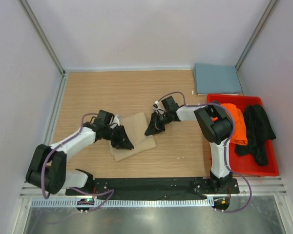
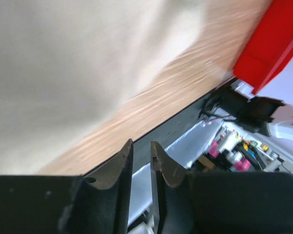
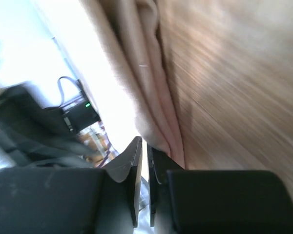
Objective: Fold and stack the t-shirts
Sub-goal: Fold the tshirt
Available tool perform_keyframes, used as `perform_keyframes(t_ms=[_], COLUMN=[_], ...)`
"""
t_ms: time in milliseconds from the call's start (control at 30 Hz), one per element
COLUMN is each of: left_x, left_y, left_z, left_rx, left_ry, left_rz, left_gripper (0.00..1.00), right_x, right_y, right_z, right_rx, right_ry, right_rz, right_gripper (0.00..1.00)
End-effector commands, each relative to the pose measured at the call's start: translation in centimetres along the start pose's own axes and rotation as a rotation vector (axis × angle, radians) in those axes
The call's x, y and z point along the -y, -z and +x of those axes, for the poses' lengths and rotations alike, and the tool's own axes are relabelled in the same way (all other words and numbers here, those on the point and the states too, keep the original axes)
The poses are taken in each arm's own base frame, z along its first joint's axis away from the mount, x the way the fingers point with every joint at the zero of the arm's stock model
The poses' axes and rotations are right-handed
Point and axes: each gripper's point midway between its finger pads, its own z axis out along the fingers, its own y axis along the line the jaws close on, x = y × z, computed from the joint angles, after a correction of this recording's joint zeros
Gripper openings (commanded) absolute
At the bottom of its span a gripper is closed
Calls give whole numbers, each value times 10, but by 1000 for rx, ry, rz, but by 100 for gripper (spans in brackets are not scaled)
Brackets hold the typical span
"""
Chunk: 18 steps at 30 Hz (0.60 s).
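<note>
The tan-beige t-shirt (image 1: 136, 136) lies folded in a small rectangle mid-table. My left gripper (image 1: 124, 142) sits over its lower left part; in the left wrist view (image 2: 141, 144) the jaws are nearly together with nothing between them, and the cloth (image 2: 63, 63) is blurred above. My right gripper (image 1: 153, 127) is at the shirt's right edge; its jaws (image 3: 145, 145) are nearly together, and the shirt's layered edge (image 3: 151, 97) touches the tips. The slate blue-grey t-shirt (image 1: 217, 79) lies folded at the back right. The orange t-shirt (image 1: 236, 123) and the black t-shirt (image 1: 256, 132) lie in the bin.
A red plastic bin (image 1: 268, 168) stands at the right side of the table, and it also shows in the left wrist view (image 2: 271, 41). Bare wood (image 1: 112, 92) stretches behind and left of the tan shirt. White walls enclose the table.
</note>
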Motion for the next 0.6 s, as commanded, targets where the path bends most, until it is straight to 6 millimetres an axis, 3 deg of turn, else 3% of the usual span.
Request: perform_keyframes(t_ms=[0, 67, 100, 167, 233, 300, 433, 567], left_x=[27, 28, 21, 4, -18, -36, -49, -55], left_y=[49, 65, 74, 83, 91, 99, 93, 79], left_z=[-23, -43, -54, -69, -84, -98, -116, -126], left_rx=[145, 237, 282, 340, 384, 446, 461, 434], left_ry=[-72, -68, -33, 33, 120, 146, 121, 115], left_rz=[-69, -101, -118, -157, -183, -235, -258, -244], left_gripper=[23, 23, 23, 25, 37, 44, 47, 42], right_x=[-13, -34, -41, -53, -72, -73, -83, -76], right_y=[25, 29, 29, 23, 19, 9, -3, -15], right_z=[-17, -33, -40, -54, -67, -75, -94, -112], right_rx=[66, 98, 114, 121, 136, 134, 135, 146], right_ry=[127, 163, 164, 163, 176, 182, 161, 134], right_rz=[127, 101, 86, 52, 5, -11, -62, -83], right_gripper=[17, 22, 28, 31, 35, 38, 38, 38])
